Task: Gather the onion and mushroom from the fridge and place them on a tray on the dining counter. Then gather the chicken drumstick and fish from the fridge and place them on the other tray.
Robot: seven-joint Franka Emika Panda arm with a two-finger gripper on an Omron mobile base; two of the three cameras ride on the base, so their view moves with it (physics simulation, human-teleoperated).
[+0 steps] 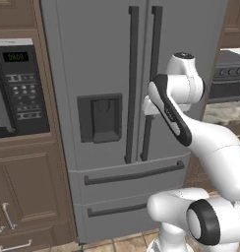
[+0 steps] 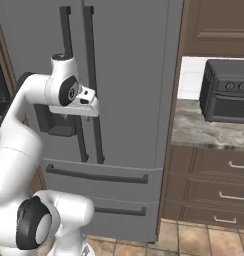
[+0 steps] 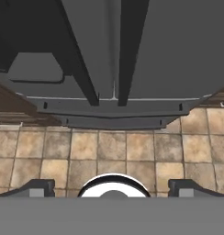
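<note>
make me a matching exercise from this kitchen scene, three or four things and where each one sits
Things:
1. fridge
2. microwave
3. toaster oven
4. gripper

Places:
A. on the stone counter right of the fridge
B. set into the wood cabinets left of the fridge
C. open, above the tiled floor
D. doors shut, straight ahead of the arm

Pairs: 1-D, 2-B, 3-A, 4-C

one fridge (image 1: 112, 74), two handles (image 1: 133, 83), perhaps two drawers (image 1: 134, 174)
</note>
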